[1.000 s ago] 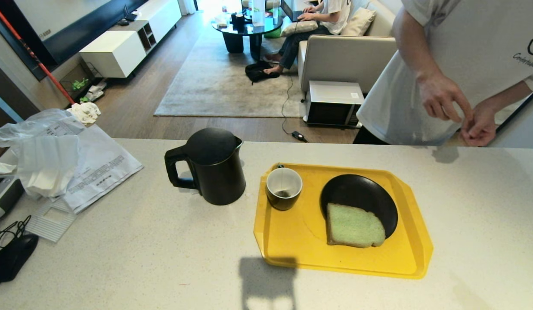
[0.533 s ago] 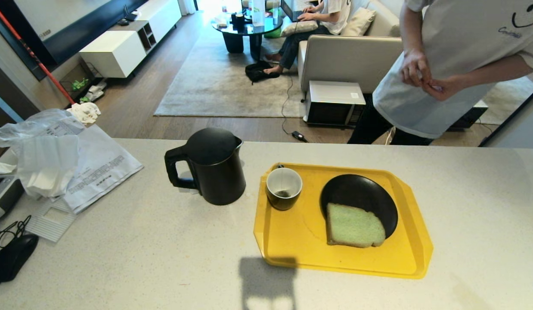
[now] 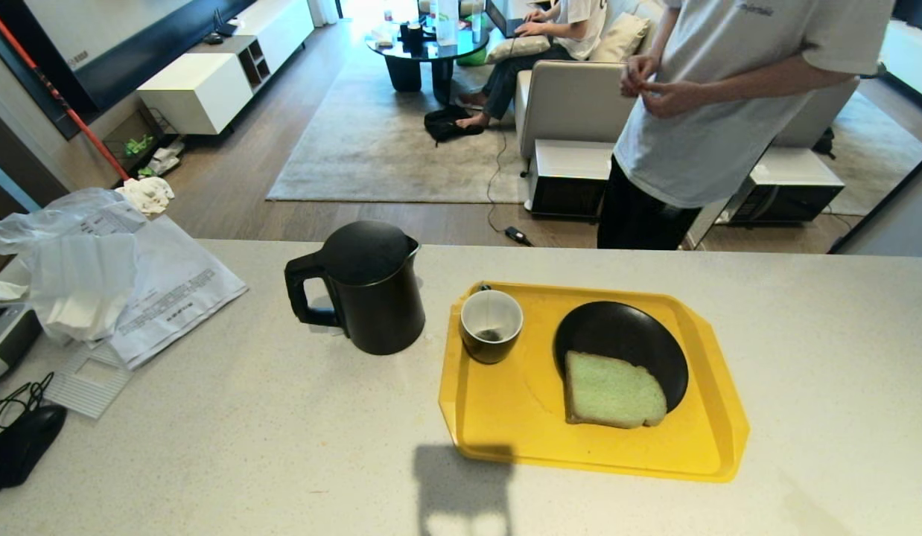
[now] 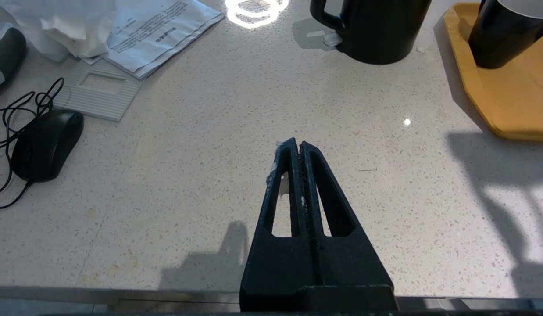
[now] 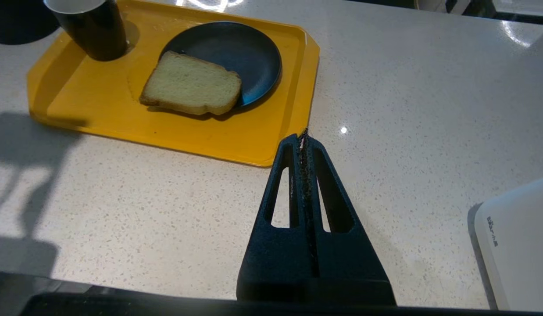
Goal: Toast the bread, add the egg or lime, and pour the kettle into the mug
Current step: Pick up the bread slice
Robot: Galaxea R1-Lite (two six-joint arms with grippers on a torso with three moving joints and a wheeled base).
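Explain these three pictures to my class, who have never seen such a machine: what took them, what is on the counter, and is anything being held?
A two-armed robot took them. One camera sits on its head, looking down at the counter. The other two sit on its wrists, so each shows that arm's black fingers: the left gripper and the right gripper, both shut and holding nothing, above bare counter.

On the counter stand a black kettle and a yellow tray. The tray carries a mug and a black plate, with a slice of bread lying partly on the plate. Papers and a computer mouse lie at the left. A person stands behind the counter.
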